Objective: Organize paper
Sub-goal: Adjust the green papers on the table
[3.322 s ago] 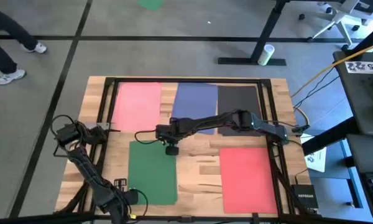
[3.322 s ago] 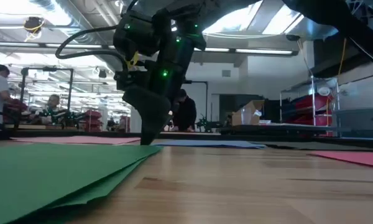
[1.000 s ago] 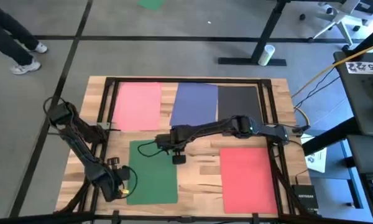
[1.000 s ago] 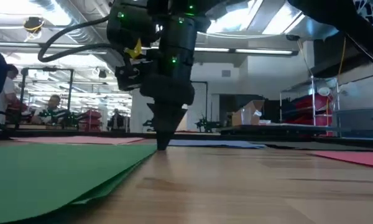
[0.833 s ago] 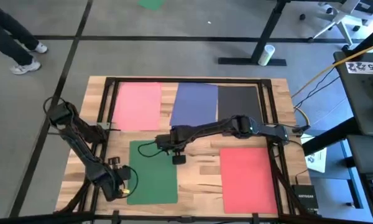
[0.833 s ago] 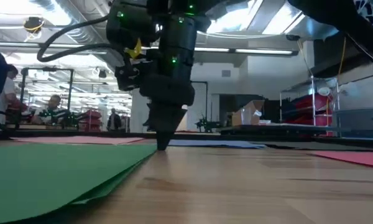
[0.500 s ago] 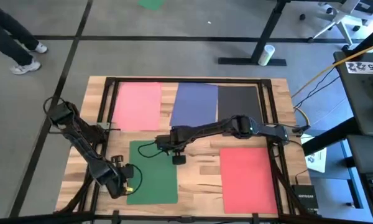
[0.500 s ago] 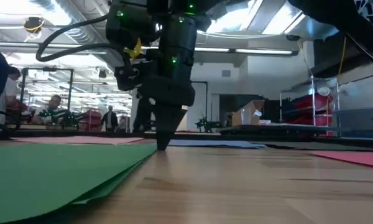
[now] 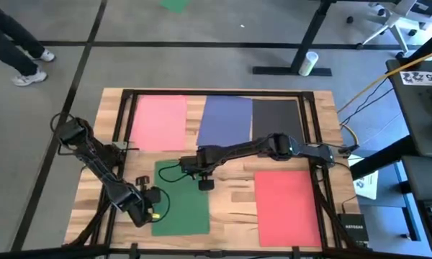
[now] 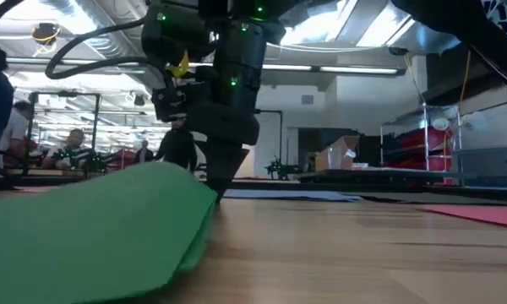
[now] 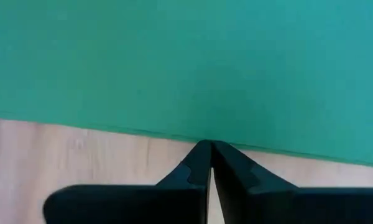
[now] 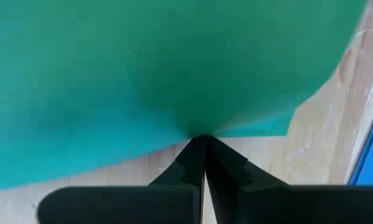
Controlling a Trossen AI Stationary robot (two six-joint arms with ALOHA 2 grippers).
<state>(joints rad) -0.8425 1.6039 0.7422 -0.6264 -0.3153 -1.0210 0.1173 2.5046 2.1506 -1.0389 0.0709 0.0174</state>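
Observation:
A stack of green paper (image 9: 183, 205) lies at the table's near left and humps up in the low view (image 10: 110, 228). My left gripper (image 9: 155, 207) is shut at its left edge. My right gripper (image 9: 204, 184), also shut, stands at its right edge near the far corner, fingertips down on the wood (image 10: 218, 192). Pink paper (image 9: 158, 122), blue paper (image 9: 227, 119) and black paper (image 9: 276, 115) lie flat in a row along the far side. Red paper (image 9: 286, 205) lies flat at the near right. My left gripper's shut fingertips (image 11: 199, 155) meet the green stack's left edge (image 11: 174, 134), coming low from the table's left side. The edge lies on the wood there. My right gripper's shut fingertips (image 12: 196, 149) point down against the stack's right edge (image 12: 236, 127) near its far corner. The paper bows up off the table beside them.
A dark frame (image 9: 122, 122) runs around the tabletop. Bare wood (image 9: 234, 198) lies between the green and red paper. A small white printed sheet (image 9: 366, 184) sits off the table's right side. A person (image 9: 7, 36) stands on the floor beyond the far left corner.
My left gripper has moved toward the table's right edge, against the green stack's left edge. The stack has shifted a little to the right and bowed up into a hump, while its right edge stays at my still right gripper.

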